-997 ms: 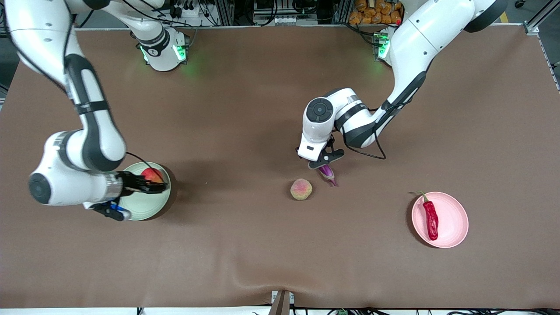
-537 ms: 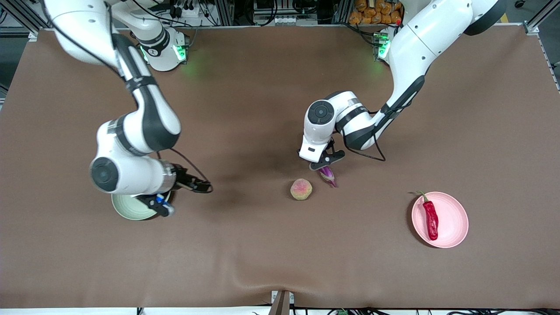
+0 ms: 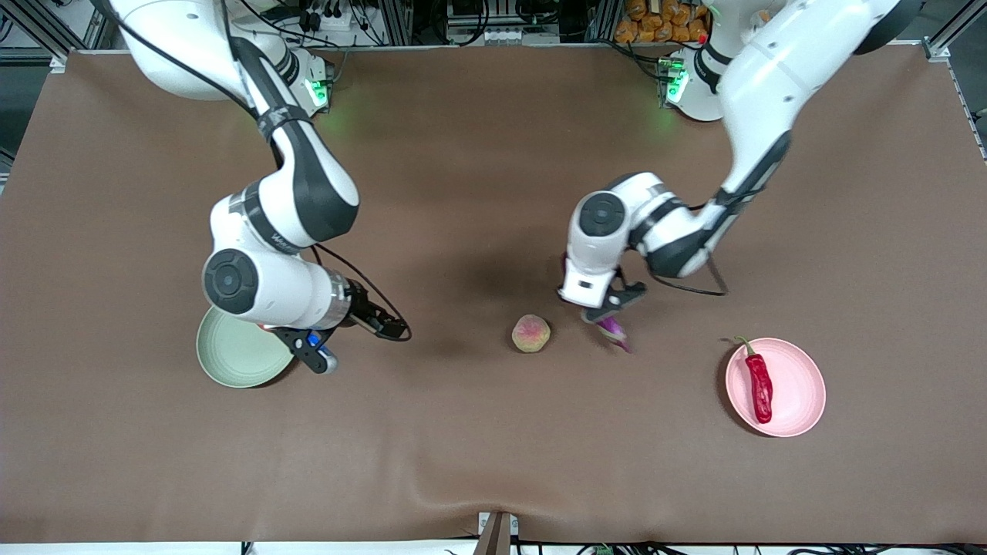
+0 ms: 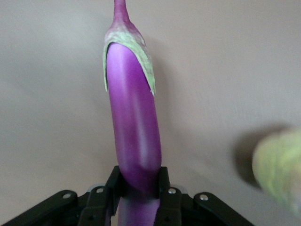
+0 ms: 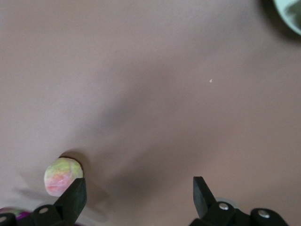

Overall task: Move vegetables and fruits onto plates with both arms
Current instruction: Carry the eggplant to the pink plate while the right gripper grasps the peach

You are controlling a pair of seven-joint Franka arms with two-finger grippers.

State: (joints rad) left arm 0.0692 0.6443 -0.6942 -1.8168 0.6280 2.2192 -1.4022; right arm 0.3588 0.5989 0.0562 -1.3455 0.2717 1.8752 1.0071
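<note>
As eggplant (image 3: 614,330) lifts, right end effector (image 3: 389,327) nears peach (image 3: 530,334)

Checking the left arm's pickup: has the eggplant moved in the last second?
Yes. The eggplant, clamped in the left hand, has shifted away from the peach, toward the pink plate.

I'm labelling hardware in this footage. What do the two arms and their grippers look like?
Both arms are glossy white jointed shells with black joint sections and round dark caps on the wrist housings. The right arm and left arm each trail thin black cables. The right gripper and left gripper are black with two fingers. Green lights glow at the bases.
</note>
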